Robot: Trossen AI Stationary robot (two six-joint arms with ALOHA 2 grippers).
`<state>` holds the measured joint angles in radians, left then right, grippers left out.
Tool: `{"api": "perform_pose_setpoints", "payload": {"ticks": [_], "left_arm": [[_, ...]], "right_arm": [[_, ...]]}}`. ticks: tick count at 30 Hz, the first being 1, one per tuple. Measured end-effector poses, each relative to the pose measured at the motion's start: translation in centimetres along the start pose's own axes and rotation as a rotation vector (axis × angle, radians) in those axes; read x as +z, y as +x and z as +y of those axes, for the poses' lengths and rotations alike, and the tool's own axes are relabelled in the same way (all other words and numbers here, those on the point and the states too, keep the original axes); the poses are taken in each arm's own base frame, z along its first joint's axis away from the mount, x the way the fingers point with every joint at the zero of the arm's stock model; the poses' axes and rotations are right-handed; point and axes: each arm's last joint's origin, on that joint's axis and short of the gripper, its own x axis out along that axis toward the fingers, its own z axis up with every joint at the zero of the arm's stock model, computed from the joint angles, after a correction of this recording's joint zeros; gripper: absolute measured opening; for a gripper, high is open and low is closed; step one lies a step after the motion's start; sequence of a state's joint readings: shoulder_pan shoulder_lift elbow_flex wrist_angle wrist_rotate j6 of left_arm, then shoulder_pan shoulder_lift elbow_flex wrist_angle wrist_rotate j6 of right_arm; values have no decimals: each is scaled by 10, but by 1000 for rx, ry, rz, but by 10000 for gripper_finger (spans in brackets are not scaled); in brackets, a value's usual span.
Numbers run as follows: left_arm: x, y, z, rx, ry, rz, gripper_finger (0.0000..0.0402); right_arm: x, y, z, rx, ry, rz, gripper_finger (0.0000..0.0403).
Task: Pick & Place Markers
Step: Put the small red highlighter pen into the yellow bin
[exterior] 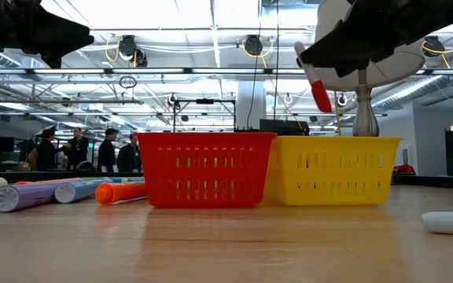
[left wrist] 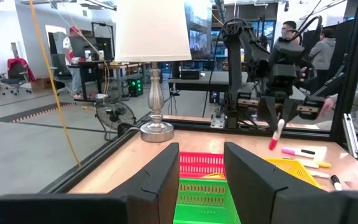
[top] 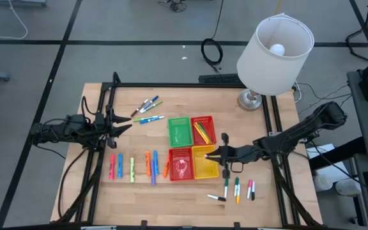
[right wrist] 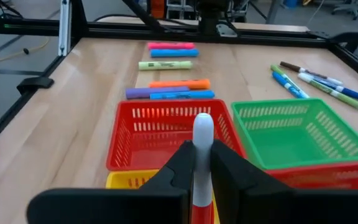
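From above, the right gripper (top: 220,153) hangs over the yellow basket (top: 204,167), while most markers (top: 133,167) lie loose at nine o'clock and others at five. Its wrist view shows the fingers clamped on a red-and-white marker (right wrist: 202,158). The left gripper (top: 121,124) waits half-open at ten o'clock; probably few are sorted.

I'm looking down on a wooden table (top: 190,198). Four baskets sit touching in a square at its centre: green (top: 179,130) at 11 o'clock, red (top: 204,130) at 1, another red (top: 181,163) at 7, yellow (top: 204,161) at 5. A row of markers (top: 133,167) lies at 9 o'clock of the baskets, a loose cluster (top: 147,108) at 10 o'clock, and more markers (top: 236,190) at 5 o'clock. A lamp (top: 253,99) stands at 1 o'clock, near the table's edge.
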<state>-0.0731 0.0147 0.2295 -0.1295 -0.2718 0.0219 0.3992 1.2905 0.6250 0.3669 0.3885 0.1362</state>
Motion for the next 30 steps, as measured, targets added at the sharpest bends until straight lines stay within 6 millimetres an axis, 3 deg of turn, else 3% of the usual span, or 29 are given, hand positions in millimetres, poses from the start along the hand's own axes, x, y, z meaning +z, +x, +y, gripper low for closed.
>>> {"api": "perform_pose_setpoints", "payload": {"ticks": [17,30], "left_arm": [[0,0,0,-1,0,0,134],[0,0,0,0,0,0,134]], "right_arm": [[-21,30,1,-27,-30,27,25],[-20,29,-2,-40,-8,28,25]]}}
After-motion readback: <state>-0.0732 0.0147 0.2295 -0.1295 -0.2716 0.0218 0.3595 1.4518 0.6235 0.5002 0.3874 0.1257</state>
